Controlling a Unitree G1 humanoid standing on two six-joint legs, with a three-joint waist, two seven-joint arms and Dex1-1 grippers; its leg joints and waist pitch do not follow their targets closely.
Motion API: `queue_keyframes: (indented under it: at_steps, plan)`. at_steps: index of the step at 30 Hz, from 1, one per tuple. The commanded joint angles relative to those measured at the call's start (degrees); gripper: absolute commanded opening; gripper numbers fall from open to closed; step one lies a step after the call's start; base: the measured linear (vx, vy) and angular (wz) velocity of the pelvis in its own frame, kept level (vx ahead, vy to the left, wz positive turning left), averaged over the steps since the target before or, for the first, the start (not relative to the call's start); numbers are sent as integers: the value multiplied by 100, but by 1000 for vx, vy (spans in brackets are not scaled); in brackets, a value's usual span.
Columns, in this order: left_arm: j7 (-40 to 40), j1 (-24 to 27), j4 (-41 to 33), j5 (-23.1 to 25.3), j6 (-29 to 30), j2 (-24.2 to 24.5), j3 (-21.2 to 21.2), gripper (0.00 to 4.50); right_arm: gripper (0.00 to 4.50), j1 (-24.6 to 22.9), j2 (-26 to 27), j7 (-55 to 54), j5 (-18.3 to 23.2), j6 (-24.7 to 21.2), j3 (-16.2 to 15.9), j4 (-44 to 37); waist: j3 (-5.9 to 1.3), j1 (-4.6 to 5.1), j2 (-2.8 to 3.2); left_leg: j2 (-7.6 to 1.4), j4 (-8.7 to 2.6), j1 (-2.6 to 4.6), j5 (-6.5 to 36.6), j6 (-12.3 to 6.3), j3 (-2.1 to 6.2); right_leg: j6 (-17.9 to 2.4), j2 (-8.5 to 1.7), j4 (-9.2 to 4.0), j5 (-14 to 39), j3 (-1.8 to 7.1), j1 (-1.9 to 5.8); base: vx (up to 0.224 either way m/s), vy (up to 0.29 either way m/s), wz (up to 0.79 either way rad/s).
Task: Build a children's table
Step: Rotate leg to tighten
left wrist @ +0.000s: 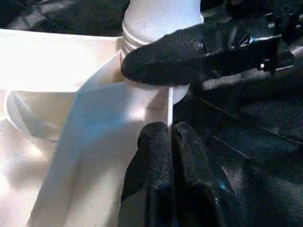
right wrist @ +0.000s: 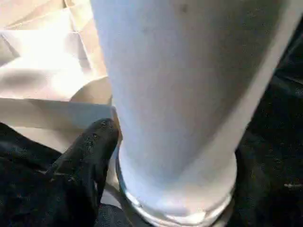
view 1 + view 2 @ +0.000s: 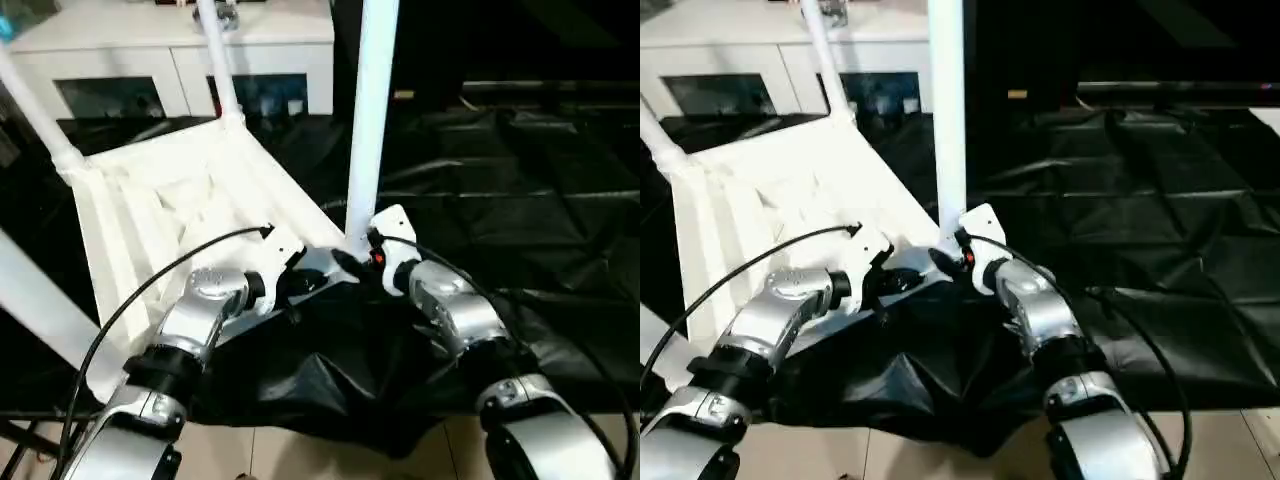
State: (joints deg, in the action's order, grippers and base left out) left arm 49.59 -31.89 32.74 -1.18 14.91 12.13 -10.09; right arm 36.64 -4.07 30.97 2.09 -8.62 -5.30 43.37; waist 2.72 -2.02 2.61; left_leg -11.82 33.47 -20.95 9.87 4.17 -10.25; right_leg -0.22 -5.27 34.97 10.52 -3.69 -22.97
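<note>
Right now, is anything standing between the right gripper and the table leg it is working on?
Nothing visible does. The right gripper is already at the base of the upright leg, where the leg enters the corner socket of the table top. The left gripper pinches the top's edge rib beside it.

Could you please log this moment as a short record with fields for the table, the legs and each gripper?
table top: white table top lies underside up, ribs showing, on the black-draped work table
legs: four stand up from the corners
near leg: near leg upright in the corner socket by the grippers
left gripper: left gripper pinches the top's rim wall
right gripper: right gripper at that leg's base
backdrop: white cabinet
</note>
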Motion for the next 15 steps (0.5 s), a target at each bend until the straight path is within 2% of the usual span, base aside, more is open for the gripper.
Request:
queue_keyframes:
  at_steps: [1,5,8,9,11,13,15]
  plan:
    - [363,-23,-230,-177,-129,-230,-348,0,389,-58,375,933,185,-187,-480,-50,-328,-28,-83,-77,-417,19,1651,-147,24,-1108,-245,-498,1747,206,241,0,0,0]
    - [943,121,-397,-274,-286,61,-411,0,400,-70,43,1723,299,-56,-637,-298,-344,-41,-80,-93,-407,8,1539,-233,22,-1165,-249,-474,1522,208,252,0,0,0]
    - [1518,227,-498,-362,-332,403,-434,0,400,-157,-430,2769,510,-219,-790,-680,-360,-71,-82,-102,-384,4,1319,-313,2,-1324,-227,-415,1088,198,272,0,0,0]
    - [1719,249,-512,-374,-396,520,-448,0,400,-203,-605,3129,578,-294,-843,-824,-371,-106,-76,-104,-370,5,1257,-375,-3,-1353,-219,-405,976,194,286,0,0,0]
    - [1935,255,-499,-383,-444,662,-452,0,400,-262,-836,3581,659,-408,-911,-992,-364,-162,-76,-124,-362,16,1181,-420,-20,-1443,-233,-384,819,201,264,0,0,0]
    - [2053,246,-483,-396,-463,721,-441,0,400,-286,-935,3803,695,-500,-917,-1063,-361,-183,-81,-123,-366,19,1200,-403,-22,-1453,-236,-388,873,203,259,0,0,0]
    - [2387,244,-519,-426,-465,863,-471,0,400,-350,-1125,4277,751,-710,-965,-1217,-345,-229,-82,-131,-385,38,1372,-309,-16,-1372,-252,-415,1255,211,254,0,0,0]
